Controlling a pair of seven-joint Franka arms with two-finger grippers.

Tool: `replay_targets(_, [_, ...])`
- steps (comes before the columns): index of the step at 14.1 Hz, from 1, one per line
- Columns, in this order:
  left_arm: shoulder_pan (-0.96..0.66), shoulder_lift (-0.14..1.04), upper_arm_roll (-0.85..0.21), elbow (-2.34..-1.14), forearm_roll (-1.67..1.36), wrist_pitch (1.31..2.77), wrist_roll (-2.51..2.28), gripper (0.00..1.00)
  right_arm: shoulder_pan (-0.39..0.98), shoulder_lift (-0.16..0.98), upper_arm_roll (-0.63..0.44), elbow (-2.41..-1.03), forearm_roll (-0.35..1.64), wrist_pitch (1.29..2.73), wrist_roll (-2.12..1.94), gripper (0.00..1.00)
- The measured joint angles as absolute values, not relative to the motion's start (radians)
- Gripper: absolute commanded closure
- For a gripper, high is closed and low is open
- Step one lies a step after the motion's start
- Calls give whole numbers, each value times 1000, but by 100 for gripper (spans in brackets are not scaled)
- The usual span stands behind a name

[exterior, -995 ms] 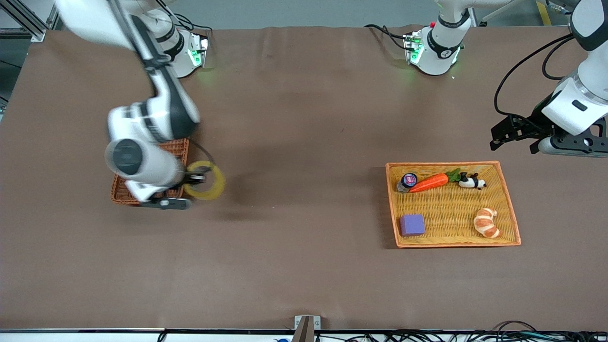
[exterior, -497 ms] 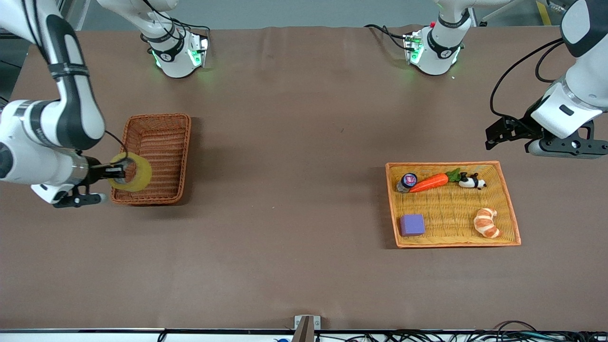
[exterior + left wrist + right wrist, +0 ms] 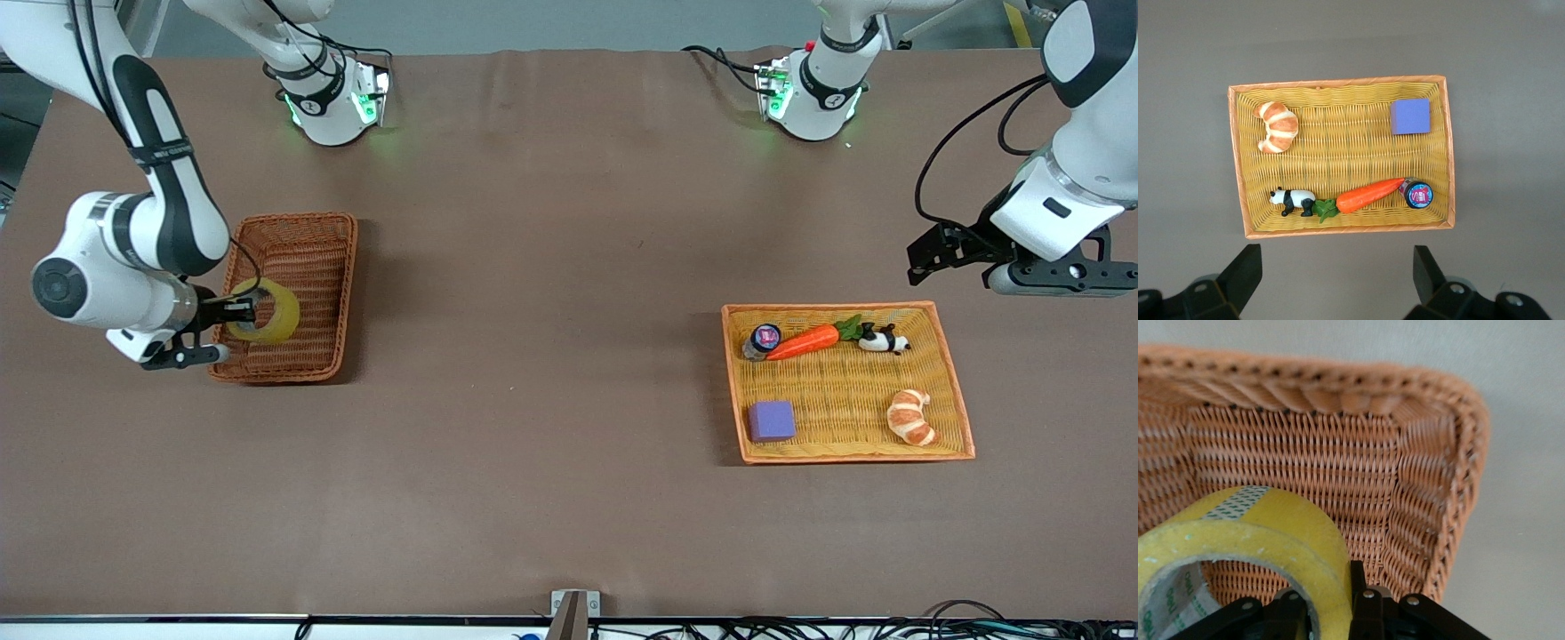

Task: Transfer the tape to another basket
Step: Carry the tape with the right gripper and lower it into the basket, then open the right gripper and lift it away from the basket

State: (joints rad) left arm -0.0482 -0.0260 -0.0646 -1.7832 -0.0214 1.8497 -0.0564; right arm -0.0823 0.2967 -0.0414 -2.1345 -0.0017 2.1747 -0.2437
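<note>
Front view: right hand grips the tape over the basket; left hand waits open

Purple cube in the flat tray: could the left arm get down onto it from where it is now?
Probably yes. The left gripper hangs open just off the tray, and the purple cube lies alone, nothing on it or close against it.

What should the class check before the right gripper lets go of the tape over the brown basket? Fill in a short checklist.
1. Right gripper shut on the tape: ok.
2. Tape over the basket, inside its rim: ok.
3. Tape low enough to drop gently: ok.
4. Basket floor under the tape free of other things: ok as far as visible.
5. Left gripper open, waiting above the table beside the tray, out of the way: ok.
</note>
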Motion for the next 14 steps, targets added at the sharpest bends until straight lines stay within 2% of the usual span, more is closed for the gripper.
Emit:
replay_targets(4, [-49, -32, -65, -1747, -21, 1825, -56, 0, -82, 296, -39, -2191, -2, 2193, -244, 90])
replay_targets(5, [-49, -36, -65, -1732, -21, 1792, -57, 0, -82, 295, -38, -2202, -2, 2193, -244, 85])
replay_targets(6, [-48, -41, -65, -1721, -21, 1755, -58, 0, -82, 295, -37, -2211, -2, 2193, -244, 78])
replay_targets(10, [-48, -54, -65, -1714, -21, 1712, -59, 0, -82, 295, -36, -2223, -2, 2195, -244, 5])
replay_targets(11, [-47, -54, -65, -1714, -21, 1712, -59, 0, -82, 294, -36, -2223, -2, 2196, -244, 0])
replay_targets(14, [-44, -52, -65, -1714, -21, 1711, -59, 0, -82, 280, -35, -2199, -3, 2192, -244, 0])
